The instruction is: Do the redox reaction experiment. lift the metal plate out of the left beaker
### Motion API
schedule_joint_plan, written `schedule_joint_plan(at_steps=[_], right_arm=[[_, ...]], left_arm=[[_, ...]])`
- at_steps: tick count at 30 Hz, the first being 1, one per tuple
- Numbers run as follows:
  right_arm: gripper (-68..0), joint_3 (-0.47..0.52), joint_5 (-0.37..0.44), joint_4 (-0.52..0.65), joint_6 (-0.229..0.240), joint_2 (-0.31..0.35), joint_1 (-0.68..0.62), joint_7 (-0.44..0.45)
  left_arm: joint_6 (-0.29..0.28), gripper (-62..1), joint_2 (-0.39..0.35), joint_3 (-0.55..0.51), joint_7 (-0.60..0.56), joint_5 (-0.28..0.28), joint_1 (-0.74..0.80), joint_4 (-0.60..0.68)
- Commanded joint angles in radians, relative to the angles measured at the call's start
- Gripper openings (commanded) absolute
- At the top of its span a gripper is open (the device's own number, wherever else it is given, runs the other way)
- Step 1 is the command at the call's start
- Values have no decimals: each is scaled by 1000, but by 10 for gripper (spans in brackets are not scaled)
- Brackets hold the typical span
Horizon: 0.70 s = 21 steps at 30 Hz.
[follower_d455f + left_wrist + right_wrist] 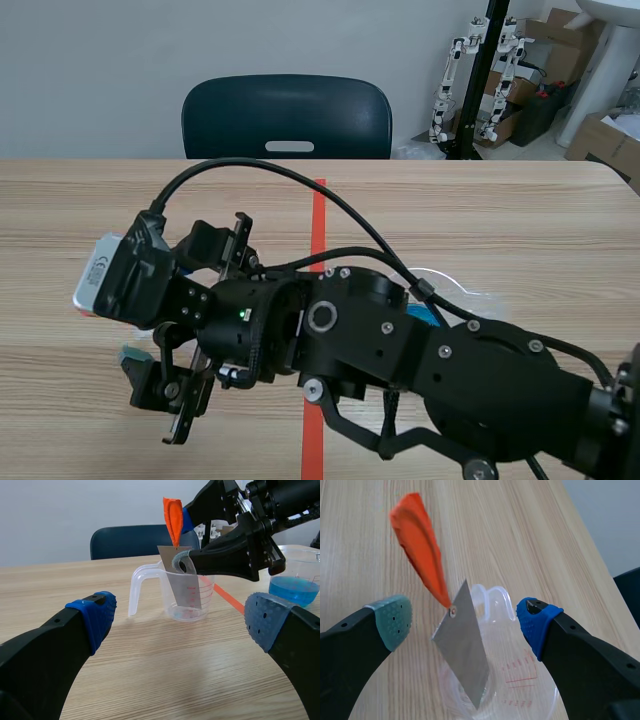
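A grey metal plate (465, 655) with an orange ribbon loop (420, 545) tied to its top corner stands tilted in a clear handled beaker (520, 690). My right gripper (465, 617) is open, one finger on each side of the plate's top, and neither pad presses on it. From the left wrist view the plate (182, 580) leans in the beaker (150, 582), with the ribbon (172, 517) rising between the right gripper's (183, 541) fingers. My left gripper (180, 617) hangs open some way short of the beaker. In the scene view the right arm (400, 350) reaches across the middle and covers the beaker.
A second beaker with blue liquid (295, 587) stands to the right of the first one, behind the right arm. An orange-red tape line (320, 220) runs down the table's middle. A dark chair (287, 115) stands at the far edge.
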Motion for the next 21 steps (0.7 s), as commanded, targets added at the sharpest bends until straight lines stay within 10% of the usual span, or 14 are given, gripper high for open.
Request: schedule_joint_plan(at_steps=[1,21], right_arm=[[-239,2,0,17,-23,-11,11,3],[-606,2,1,17,-26,-11,10,-45]], left_arm=[[0,-69,-8,-4,-13,-7,3,10],[0,-69,-8,-4,-13,-7,3,10]])
